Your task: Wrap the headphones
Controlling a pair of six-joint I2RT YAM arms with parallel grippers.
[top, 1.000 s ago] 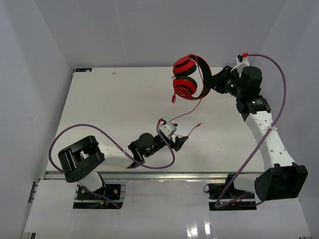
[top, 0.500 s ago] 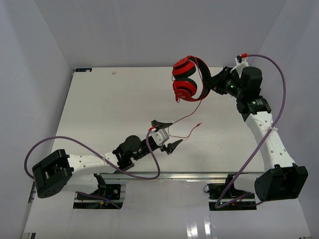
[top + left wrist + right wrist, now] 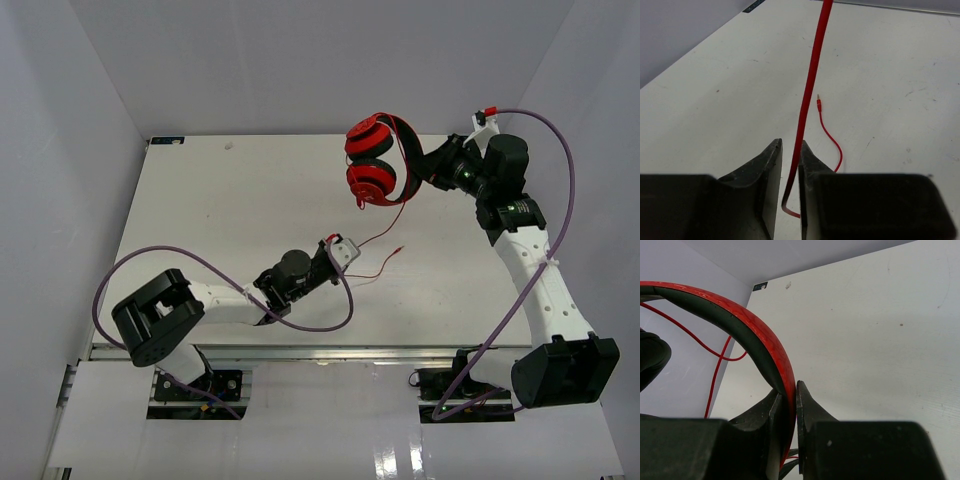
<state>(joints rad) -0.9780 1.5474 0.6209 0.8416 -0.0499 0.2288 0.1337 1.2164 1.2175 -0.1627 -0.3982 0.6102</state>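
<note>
Since 0.5 s ago: L gripper shifted closer to headphones; jaws went from wide to a slit. Cable runs thru the slit, against one finger w/ gap on other side, so not pinched. R gripper unchanged, clamped on headband, holding headphones up off table. Cable drops from headphones to L gripper, which sits below them. Plug lies on table just past it.
</note>
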